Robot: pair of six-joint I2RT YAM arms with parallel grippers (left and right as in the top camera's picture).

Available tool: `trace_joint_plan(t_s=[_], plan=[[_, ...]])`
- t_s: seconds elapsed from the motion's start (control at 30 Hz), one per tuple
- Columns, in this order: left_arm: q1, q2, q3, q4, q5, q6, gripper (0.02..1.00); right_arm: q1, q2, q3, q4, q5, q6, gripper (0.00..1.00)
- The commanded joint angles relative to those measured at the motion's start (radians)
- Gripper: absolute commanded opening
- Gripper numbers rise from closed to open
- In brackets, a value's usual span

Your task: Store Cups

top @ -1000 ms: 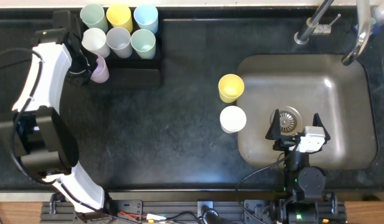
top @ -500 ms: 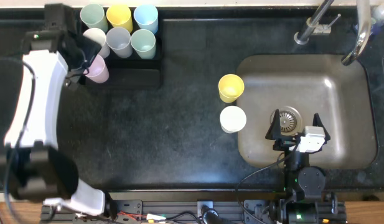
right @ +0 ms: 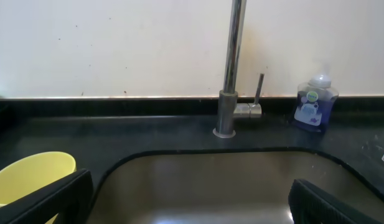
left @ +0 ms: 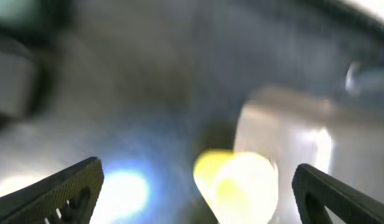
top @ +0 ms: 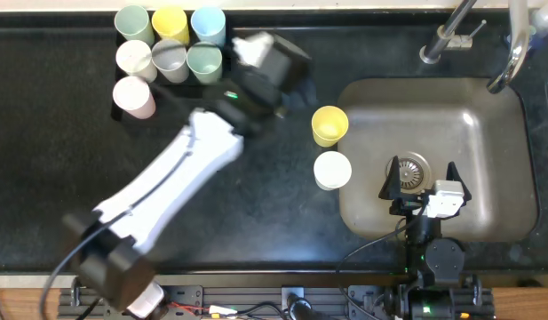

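A black rack [top: 171,100] at the counter's back left holds several upright cups, among them a pink cup [top: 133,96] at its front left corner. A yellow cup [top: 329,124] and a white cup [top: 332,170] stand on the dark counter just left of the sink. My left arm [top: 211,147] stretches across the counter, its wrist between the rack and the yellow cup. My left gripper [left: 198,169] is open and empty, with the blurred yellow cup [left: 238,186] ahead of it. My right gripper [top: 423,180] hangs open over the sink, the yellow cup [right: 30,177] off to its side.
The steel sink [top: 487,116] fills the right side, with a drain [top: 414,169] under the right gripper. A faucet [right: 232,68] and a soap bottle [right: 315,102] stand behind it. Bare dark counter [top: 256,213] lies between rack and sink.
My left gripper has let go of the pink cup, which now stands upright in the rack. The left arm has swung right toward the yellow cup. The right arm has not moved.
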Motion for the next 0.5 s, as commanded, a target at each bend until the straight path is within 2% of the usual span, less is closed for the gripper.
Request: trace_joint_plan(t_s=[0.03, 0.13, 0.5], plan=[[-0.028, 0.060, 0.000, 0.001, 0.068, -0.077, 0.998, -0.003, -0.010, -0.013, 0.006, 0.000, 0.011, 0.996], [-0.031, 0.088, 0.000, 0.000, 0.113, -0.076, 0.998, -0.003, -0.010, -0.013, 0.006, 0.001, 0.011, 0.996], [-0.035, 0.157, 0.000, -0.018, 0.184, -0.075, 0.998, -0.003, -0.010, -0.013, 0.006, 0.000, 0.011, 0.996]])
